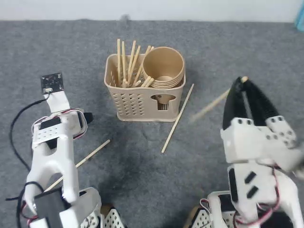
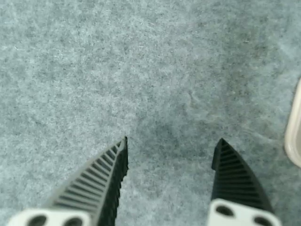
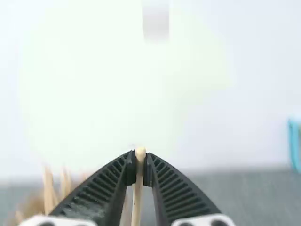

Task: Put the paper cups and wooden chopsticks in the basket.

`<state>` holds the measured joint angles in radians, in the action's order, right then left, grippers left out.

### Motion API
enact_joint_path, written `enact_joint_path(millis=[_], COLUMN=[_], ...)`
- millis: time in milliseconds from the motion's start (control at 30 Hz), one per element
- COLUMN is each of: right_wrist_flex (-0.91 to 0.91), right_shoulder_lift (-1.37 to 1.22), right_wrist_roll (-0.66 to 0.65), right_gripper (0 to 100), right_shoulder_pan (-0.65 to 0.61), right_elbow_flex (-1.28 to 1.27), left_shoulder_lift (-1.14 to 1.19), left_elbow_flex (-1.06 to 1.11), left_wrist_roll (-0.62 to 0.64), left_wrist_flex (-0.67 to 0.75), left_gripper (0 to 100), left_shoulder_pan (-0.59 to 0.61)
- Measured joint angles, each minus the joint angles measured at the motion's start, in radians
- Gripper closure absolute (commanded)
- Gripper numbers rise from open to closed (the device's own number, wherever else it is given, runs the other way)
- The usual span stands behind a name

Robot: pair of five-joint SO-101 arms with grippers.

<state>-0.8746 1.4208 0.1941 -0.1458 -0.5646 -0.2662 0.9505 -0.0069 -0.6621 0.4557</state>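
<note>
A beige perforated basket (image 1: 137,99) stands mid-table, holding several wooden chopsticks (image 1: 127,64) and a stack of paper cups (image 1: 164,66). One chopstick (image 1: 177,118) lies on the mat against the basket's right side. Another chopstick (image 1: 81,163) lies beside the left arm. My right gripper (image 1: 242,81) hangs in the air right of the basket, shut on a chopstick (image 1: 213,105) that slants down toward the basket. The right wrist view shows that chopstick (image 3: 137,193) pinched between the tips of the right gripper (image 3: 139,165). My left gripper (image 2: 173,140) is open over bare mat, left of the basket.
Grey carpet-like mat (image 1: 142,185) covers the table. The basket's rim (image 2: 294,127) shows in the left wrist view. The basket's chopsticks (image 3: 48,188) stand in the right wrist view. A small circuit board on a ribbon (image 1: 52,82) sits above the left arm.
</note>
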Motion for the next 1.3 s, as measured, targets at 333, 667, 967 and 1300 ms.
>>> enact_joint_path(millis=[333, 667, 967, 1300], right_wrist_flex=[0.411, 0.434, 0.434, 0.434], right_shoulder_lift=[-0.118, -0.643, -1.019, -1.056], right_wrist_roll=[0.043, 0.044, 0.048, 0.052], right_gripper=[99.1, 99.1, 99.1, 99.1], right_shoulder_pan=[-0.267, -0.338, -0.338, -0.430], right_elbow_flex=[0.044, 0.381, 0.450, 0.224], left_shoulder_lift=[0.000, 0.000, 0.000, 0.000], left_elbow_flex=[0.000, 0.000, 0.000, 0.000], left_wrist_roll=[0.000, 0.000, 0.000, 0.000], left_wrist_flex=[0.000, 0.000, 0.000, 0.000], left_gripper=[72, 72, 72, 72], left_shoulder_pan=[0.000, 0.000, 0.000, 0.000])
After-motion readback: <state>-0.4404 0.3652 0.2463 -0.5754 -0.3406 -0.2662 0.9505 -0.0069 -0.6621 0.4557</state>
